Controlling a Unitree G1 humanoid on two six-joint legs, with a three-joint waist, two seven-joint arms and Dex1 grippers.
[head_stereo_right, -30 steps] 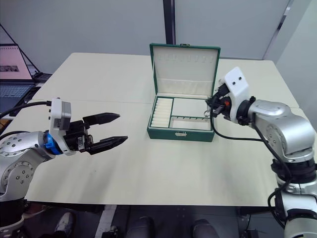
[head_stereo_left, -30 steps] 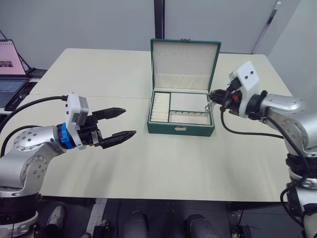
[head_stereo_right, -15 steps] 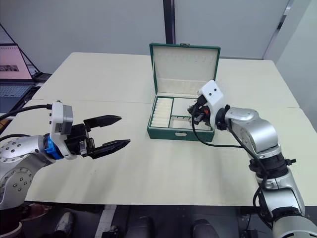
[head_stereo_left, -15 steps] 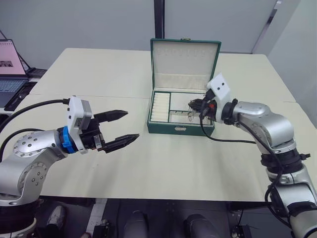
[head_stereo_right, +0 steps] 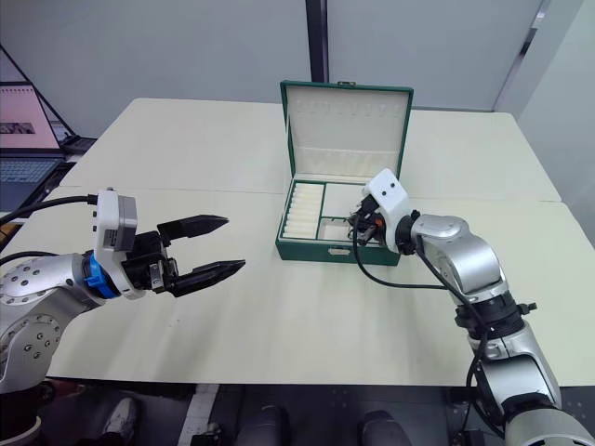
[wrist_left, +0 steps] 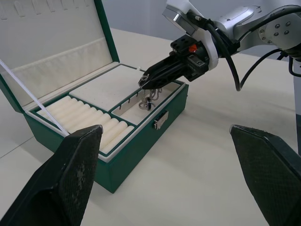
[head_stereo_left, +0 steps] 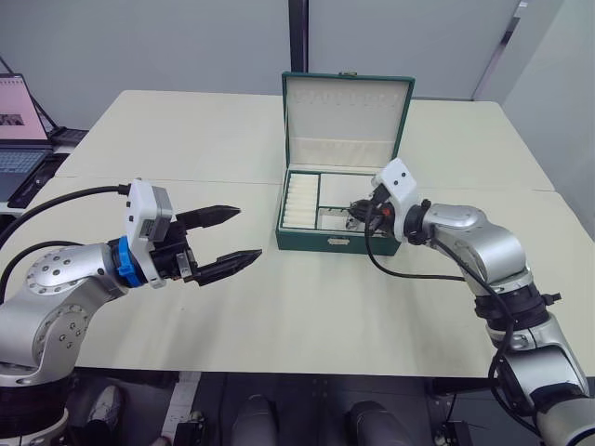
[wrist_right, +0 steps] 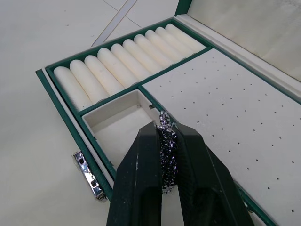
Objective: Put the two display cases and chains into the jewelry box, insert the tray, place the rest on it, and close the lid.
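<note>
While the jewelry box (head_stereo_left: pixel 340 206) sits at the far middle of the table (head_stereo_left: pixel 186 139), its lid (head_stereo_left: pixel 346 119) stands upright, dark green outside, cream inside with a row of small holes near the top. Tray (wrist_right: pixel 221 108) is seated in the box: green rim, cream lining, ridged ring rolls (wrist_right: pixel 122 61) along the left side, a flat perforated panel at far right, a small open compartment (wrist_right: pixel 117 120) at near right. Silver clasp (wrist_left: pixel 160 120) on the box's near wall.

Right gripper (wrist_left: pixel 146 81) hovers over the near-right compartment, fingers (wrist_right: pixel 141 183) clamped on a silvery chain (wrist_right: pixel 167 150) with dark links; the chain dangles from the tips down into the compartment, pendant bits hanging at its end.

Left gripper (head_stereo_left: pixel 228 237) is well to the left of the box, above bare table, fingers spread wide and holding nothing.

Laptop (head_stereo_left: pixel 19 130) at far left edge.
</note>
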